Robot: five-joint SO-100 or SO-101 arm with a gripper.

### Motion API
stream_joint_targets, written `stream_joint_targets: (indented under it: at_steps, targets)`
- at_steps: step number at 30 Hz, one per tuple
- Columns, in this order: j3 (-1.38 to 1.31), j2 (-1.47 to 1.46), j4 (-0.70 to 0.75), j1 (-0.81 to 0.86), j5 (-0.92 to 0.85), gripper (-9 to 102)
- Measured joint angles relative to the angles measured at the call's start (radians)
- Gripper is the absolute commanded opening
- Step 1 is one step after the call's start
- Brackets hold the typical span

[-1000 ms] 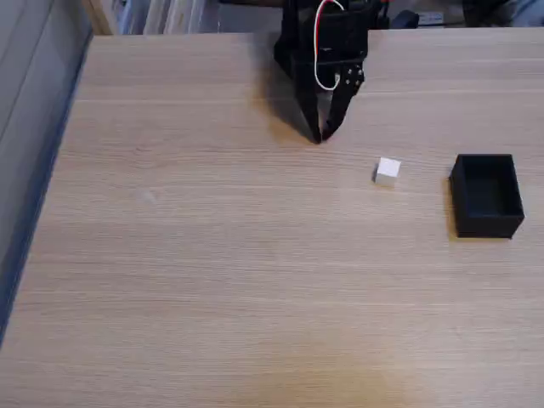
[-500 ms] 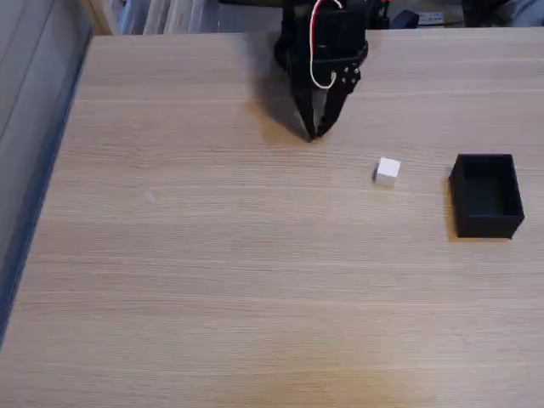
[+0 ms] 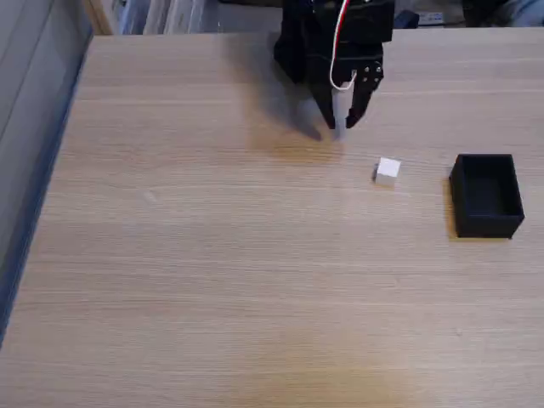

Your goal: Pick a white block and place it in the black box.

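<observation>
We look down at a light wood-grain desk [image 3: 212,255] that takes up nearly the whole fixed view. Its left edge runs diagonally from upper left toward the lower left corner, with a grey floor or wall strip beyond it; its far edge lies along the top, where shelves and clutter show behind. Most of the desk is bare, with broad open room to the left and across the whole near half.

The arm [image 3: 327,38] comes in from the top centre, black, with a white and a red cable looping down its front. Its hand [image 3: 342,126] points down toward us, above the desk, and its shadow falls to the left. The fingers stand a little apart, a narrow gap of desk showing between the tips, and they hold nothing.

The box [image 3: 486,195] sits near the right edge of the view, open top up, its long axis running away from us, nearly square to the desk edges.

The block [image 3: 388,171] rests on the desk between hand and box, below and right of the fingertips and apart from both, turned slightly askew to the grain. Being a cube, it has no long axis.
</observation>
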Motion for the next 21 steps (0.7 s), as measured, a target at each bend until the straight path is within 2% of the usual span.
stream_joint_targets:
  at_steps: [5,15,21]
  targets:
    - [-0.091,-0.103,0.029,-0.052,0.083,24]
    - [-0.25,-0.307,0.014,-0.149,0.273,26]
    - [-0.316,-0.443,-0.017,-0.143,0.334,26]
